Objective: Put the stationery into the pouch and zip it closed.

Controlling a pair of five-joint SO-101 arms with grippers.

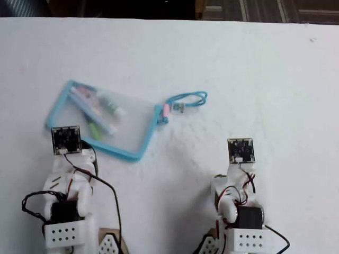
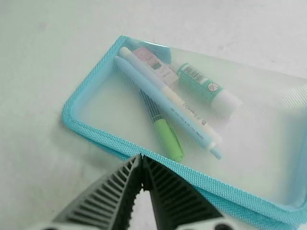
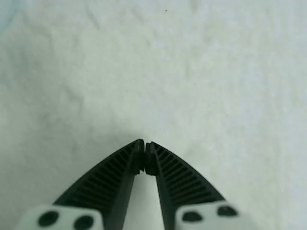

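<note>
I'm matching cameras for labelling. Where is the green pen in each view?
High view: green pen left of centre, inside the pouch, near its lower edge.
Left wrist view: green pen just beyond the left gripper, beside the blue pen.
Right wrist view: white table past the right gripper.
Shared landmark: the pouch's blue edge.

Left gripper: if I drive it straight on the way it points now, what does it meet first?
Most likely the pouch's near blue edge, just ahead of the shut left gripper, then the green pen inside it. Its height over the table is unclear, so contact isn't certain.
</note>
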